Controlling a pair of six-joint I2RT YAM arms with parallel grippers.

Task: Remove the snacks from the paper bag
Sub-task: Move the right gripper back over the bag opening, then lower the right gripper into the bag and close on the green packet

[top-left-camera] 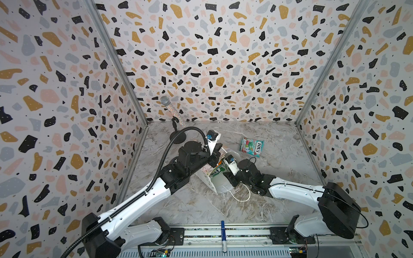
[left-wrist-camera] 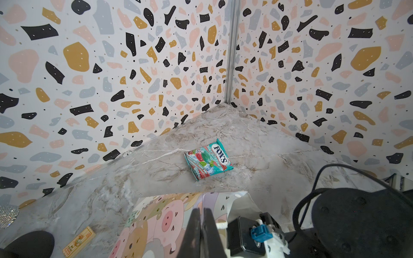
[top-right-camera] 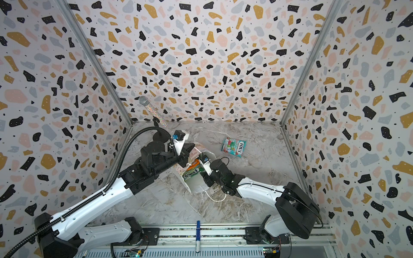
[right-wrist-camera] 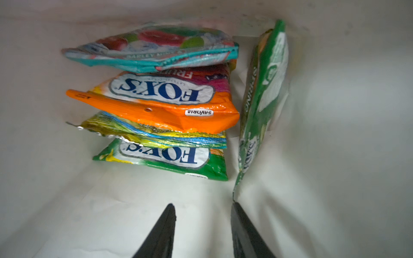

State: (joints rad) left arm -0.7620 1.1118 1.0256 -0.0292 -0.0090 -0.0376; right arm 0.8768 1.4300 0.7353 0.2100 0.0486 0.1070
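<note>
Black and part-way open, my right jaws sit deep inside the paper bag (right-wrist-camera: 67, 201), gripping nothing. One fingertip (right-wrist-camera: 240, 219) meets, or all but meets, the lower corner of a green packet on edge (right-wrist-camera: 266, 100) leaning at the bag's wall. Beside it four more snacks lie stacked: teal packet (right-wrist-camera: 156, 51), orange packet (right-wrist-camera: 161, 111), yellow packet (right-wrist-camera: 161, 136) and flat green packet (right-wrist-camera: 169, 160). My left jaws, pressed shut, appear to pinch the bag's rim, whose outside is printed with cartoon pigs. In both top views the bag lies tipped on the marble desk (top-left-camera: 279, 174), its mouth towards my right arm. One teal-red packet (top-left-camera: 251, 147) is already out, lying close beside the bag towards the back wall. To make this pick well, I judge I should slide sideways until the standing packet's sealed edge falls between the right jaws. They should close on foil only, never on the paper wall, then draw straight back through the mouth while the left side holds the rim up.
</note>
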